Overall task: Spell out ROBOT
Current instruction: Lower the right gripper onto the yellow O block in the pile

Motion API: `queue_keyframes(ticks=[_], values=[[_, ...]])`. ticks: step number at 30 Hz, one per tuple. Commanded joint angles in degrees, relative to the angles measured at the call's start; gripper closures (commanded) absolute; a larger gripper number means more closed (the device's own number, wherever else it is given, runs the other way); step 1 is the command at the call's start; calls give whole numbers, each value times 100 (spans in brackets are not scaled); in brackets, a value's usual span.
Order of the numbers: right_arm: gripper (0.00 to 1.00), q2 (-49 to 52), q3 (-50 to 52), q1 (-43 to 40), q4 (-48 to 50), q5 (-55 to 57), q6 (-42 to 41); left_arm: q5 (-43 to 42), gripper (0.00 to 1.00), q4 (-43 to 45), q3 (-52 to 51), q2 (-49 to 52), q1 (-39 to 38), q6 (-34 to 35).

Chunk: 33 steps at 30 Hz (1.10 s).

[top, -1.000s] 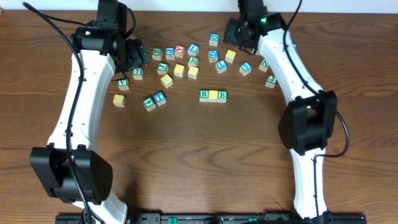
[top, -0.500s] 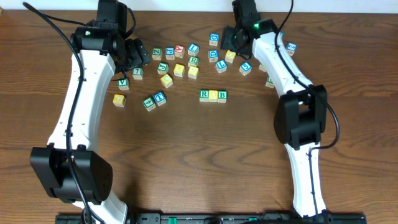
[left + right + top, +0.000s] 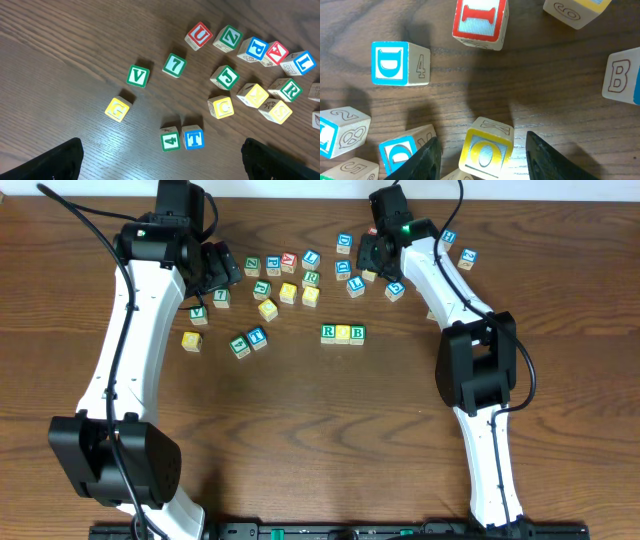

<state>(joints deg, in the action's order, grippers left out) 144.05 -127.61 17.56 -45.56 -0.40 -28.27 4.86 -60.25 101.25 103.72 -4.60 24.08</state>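
Note:
A row of three cubes lies mid-table: green-edged R, a yellow-faced cube and B, touching side by side. My right gripper is down in the back cluster. In the right wrist view its fingers straddle a yellow O cube, with a gap on each side, so the right gripper is open. The blue-edged T cube sits beside a green 4 cube. My left gripper hovers wide open and empty.
Several other-lettered cubes are scattered along the back: a blue D, a red I and a blue-edged cube touching my right gripper's left finger. V, 7 and yellow G lie at the left.
My right arm has lowered into the back cluster, around the yellow O cube. Left arm and the R, yellow, B row have not moved.

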Motion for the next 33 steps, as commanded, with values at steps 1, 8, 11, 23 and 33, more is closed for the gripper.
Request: queue_keyframes(ticks=[1,8,11,23,33], values=[[52,243,2,33,7,92,-44,74,0,-35,7,-105,15,-48],[55,332,2,33,98,92,-39,74,0,-35,7,-107,15,-48],[60,332,2,33,142,92,-42,74,0,-35,7,-105,15,-48],[69,326,2,0,105,92,243,74,0,-35,7,-105,15,-48],[69,201,0,-44,-35,70,527,74,0,-35,7,-105,15,-48]])
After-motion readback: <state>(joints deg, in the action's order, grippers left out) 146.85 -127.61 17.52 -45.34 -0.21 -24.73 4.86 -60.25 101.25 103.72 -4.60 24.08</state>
